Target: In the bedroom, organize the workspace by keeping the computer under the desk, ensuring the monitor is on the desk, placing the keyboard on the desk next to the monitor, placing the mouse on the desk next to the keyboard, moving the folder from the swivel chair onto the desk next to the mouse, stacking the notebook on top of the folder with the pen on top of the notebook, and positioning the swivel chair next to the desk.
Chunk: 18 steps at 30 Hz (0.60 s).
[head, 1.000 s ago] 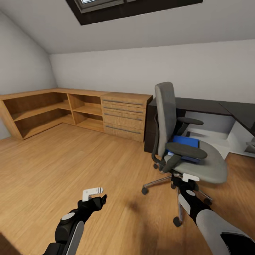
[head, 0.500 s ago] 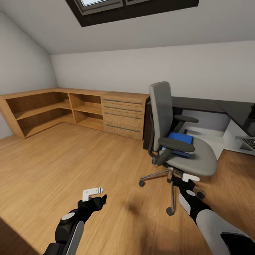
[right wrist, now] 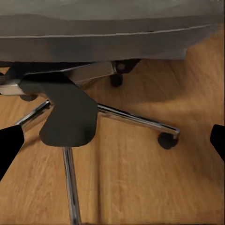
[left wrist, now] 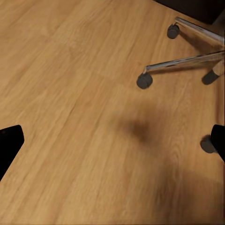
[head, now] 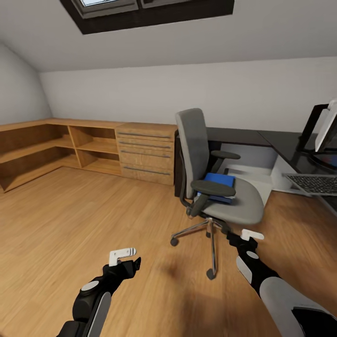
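- Your left gripper [head: 122, 254] hangs over bare oak floor [head: 70, 220]; its jaws stand apart and hold nothing.
- The low oak cabinets [head: 89, 147] along the wall show open shelves and four drawer fronts; the shelves are empty.
- One swivel chair [head: 206, 182] stands in front of the desk [head: 243, 137]. One blue folder [head: 216, 183] lies on its seat, partly hidden by an armrest.
- Your right gripper [head: 248, 235] sits just beside the chair base, jaws spread wide and empty.
- One keyboard [head: 314, 183] lies on the desk, cut off at the frame edge.
- The monitor [head: 323, 133] is also cut off at the edge.
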{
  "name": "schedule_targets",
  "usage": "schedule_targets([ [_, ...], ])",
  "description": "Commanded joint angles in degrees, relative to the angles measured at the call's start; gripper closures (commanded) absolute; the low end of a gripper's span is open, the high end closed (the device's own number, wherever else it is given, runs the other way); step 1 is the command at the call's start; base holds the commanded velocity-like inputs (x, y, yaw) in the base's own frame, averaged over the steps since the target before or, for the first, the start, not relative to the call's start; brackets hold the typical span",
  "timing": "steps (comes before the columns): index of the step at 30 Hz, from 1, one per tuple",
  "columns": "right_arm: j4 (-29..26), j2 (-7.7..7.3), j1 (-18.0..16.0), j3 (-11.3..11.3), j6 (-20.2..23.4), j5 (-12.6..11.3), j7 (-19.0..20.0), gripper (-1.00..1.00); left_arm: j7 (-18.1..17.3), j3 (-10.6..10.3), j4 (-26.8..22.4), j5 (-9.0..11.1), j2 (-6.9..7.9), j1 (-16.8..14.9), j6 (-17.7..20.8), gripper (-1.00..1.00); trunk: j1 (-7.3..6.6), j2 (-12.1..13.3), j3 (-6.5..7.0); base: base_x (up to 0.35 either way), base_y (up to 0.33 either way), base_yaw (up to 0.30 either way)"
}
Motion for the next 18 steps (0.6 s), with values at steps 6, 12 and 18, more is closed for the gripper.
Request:
schedule_targets([
  [6,0.07,0.0,-0.04,0.04,-0.29,-0.63,0.07,-1.0,0.5,-0.01,-0.07,0.61,0.04,-0.02,0.21,-1.0,-0.01,-0.02,0.08,0.0,0.0,-0.254],
  [12,0.08,0.05,-0.04,0.04,-0.23,-0.84,0.14,-1.0,0.5,0.04,-0.11,0.61,0.07,-0.02,0.14,-1.0,-0.01,-0.02,0.21,0.0,0.0,-0.256],
  [18,0.22,0.14,-0.04,0.0,-0.18,-0.97,0.09,-1.0,0.5,0.05,-0.15,0.61,0.07,-0.04,0.07,-1.0,-0.01,-0.02,0.3,0.01,0.036,-0.264],
])
